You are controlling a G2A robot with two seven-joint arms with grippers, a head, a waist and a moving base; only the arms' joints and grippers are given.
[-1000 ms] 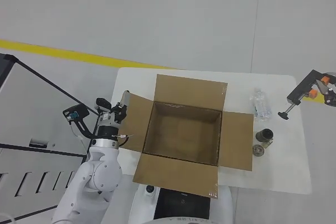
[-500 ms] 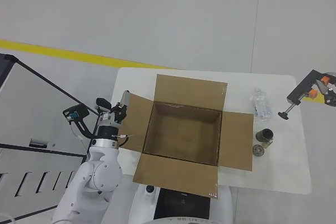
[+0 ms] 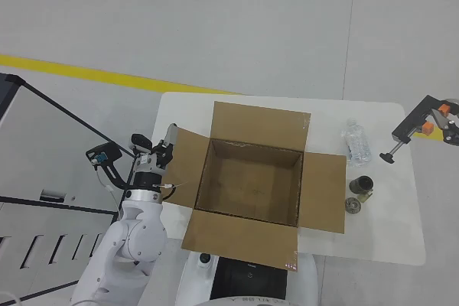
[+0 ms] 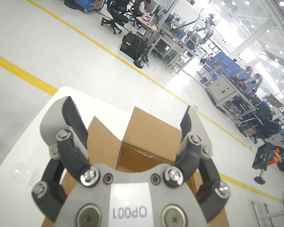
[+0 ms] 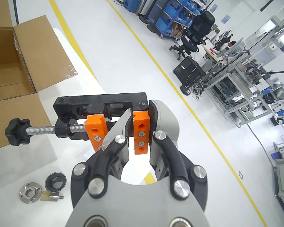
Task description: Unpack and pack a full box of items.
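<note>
Nothing is shifting since earlier frames; right hand (image 5: 140,114) is pinching clamp (image 5: 101,101) by orange block; left hand (image 4: 128,106) is hanging spread beside box (image 3: 260,125).

left gripper (image 4: 130,116) fingers apart, cardboard box (image 4: 142,142)

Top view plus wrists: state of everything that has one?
cardboard box: open, four flaps folded out, empty.
water bottle: lying on its side.
left gripper: jaws open, empty.
right gripper: jaws shut on bench vise.
bench vise: held, one orange pad between the jaws.
</note>
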